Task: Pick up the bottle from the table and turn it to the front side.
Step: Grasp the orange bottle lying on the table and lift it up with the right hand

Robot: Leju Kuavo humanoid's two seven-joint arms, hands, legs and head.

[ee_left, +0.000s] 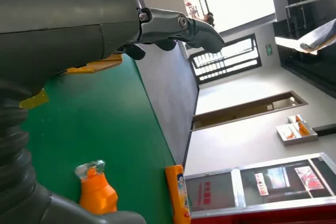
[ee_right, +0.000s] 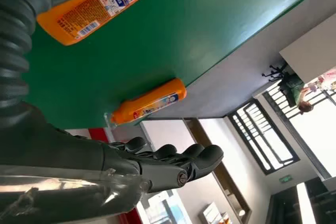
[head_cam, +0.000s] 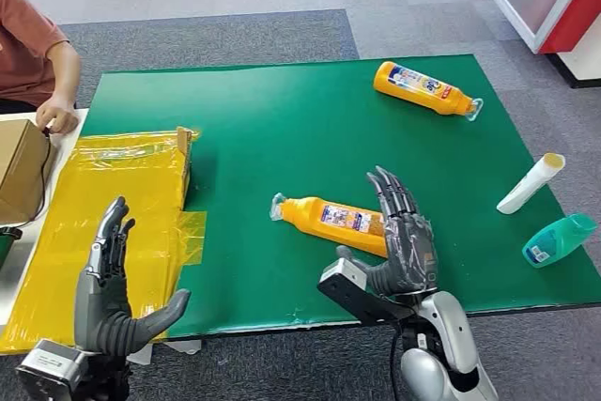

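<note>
near bottle (head_cam: pixel 330 220) base behind right hand (head_cam: pixel 400 241), labels unreadable

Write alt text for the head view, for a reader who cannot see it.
The robot's open right hand hovers at the base of an orange bottle lying on a green table mat, its open left hand raised over yellow plastic sheeting. A second orange bottle, a white tube and a teal bottle lie farther right.

Orange bottles: 2, one near the table's (head_cam: pixel 298 119) front edge (head_cam: pixel 330 220), one at its far edge (head_cam: pixel 425 88); white tube: 1 (head_cam: pixel 531 183); teal bottle: 1 (head_cam: pixel 559 239), both at right edge; cardboard box: 1 (head_cam: pixel 20 168)
</note>
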